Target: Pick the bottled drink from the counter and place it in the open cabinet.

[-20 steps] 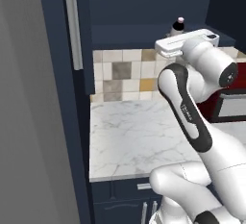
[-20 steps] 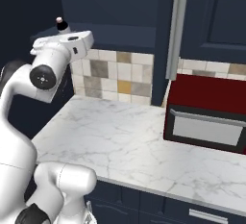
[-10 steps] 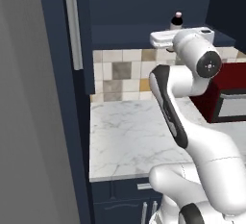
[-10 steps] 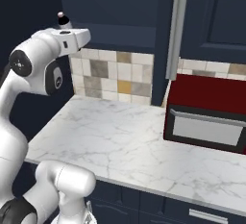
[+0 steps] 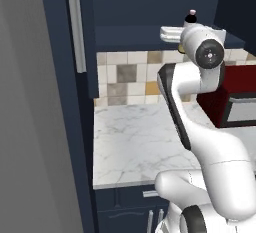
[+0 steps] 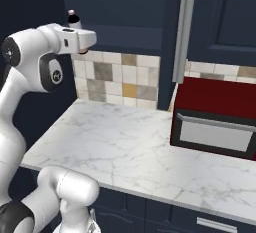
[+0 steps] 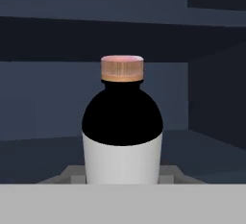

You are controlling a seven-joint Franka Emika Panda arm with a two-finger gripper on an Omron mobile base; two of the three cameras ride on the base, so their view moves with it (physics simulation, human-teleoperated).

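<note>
The bottled drink (image 7: 122,122) stands upright in the hand view, with a pinkish cap, a black shoulder and a pale body. My gripper (image 7: 122,174) is shut on its lower part, a grey fingertip (image 7: 72,172) showing on each side. Behind it lies the dark shelf space of the open cabinet (image 7: 48,98). From the base, the bottled drink (image 5: 191,17) (image 6: 73,18) pokes up above the raised white hand, level with the bottom of the open cabinet (image 5: 135,7) (image 6: 120,2). The marble counter (image 5: 130,147) (image 6: 125,147) lies far below.
A dark red microwave (image 5: 235,102) (image 6: 220,117) stands on the counter's right side. A cabinet door with a long silver handle (image 5: 75,22) hangs open at the left; another silver handle (image 6: 182,27) shows at the right. A tiled backsplash (image 5: 125,77) runs below the cabinet.
The arm has folded upward and its wrist has turned. The held bottle has risen a little and moved closer to the cabinet opening.
</note>
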